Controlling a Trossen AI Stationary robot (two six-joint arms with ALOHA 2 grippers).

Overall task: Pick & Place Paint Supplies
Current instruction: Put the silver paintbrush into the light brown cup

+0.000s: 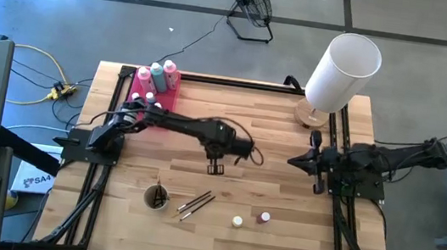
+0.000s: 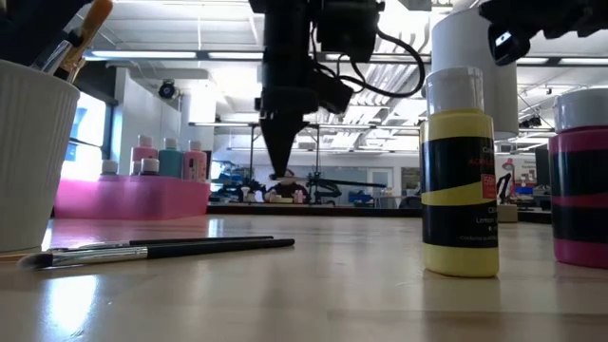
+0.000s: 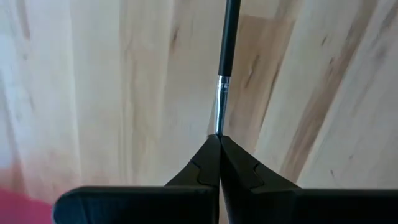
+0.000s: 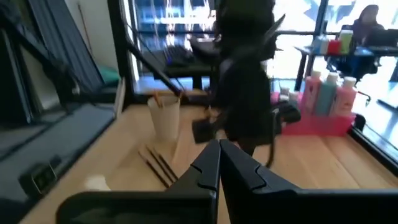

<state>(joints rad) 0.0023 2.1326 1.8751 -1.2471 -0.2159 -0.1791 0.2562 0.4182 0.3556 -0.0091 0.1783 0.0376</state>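
left tool [image 1: 215,168] shut above table [image 1: 287,167], near brushes [image 1: 195,203].

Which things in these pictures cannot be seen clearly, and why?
- Tray contents: in the high view the left arm covers part of the tray, so the small pots cannot be counted.
- Cup: cut off by the low view's left edge.
- Brush: in the left wrist view its tip is hidden behind the shut left hand; whether it is held cannot be told.
- Pot labels: too small in the high view.
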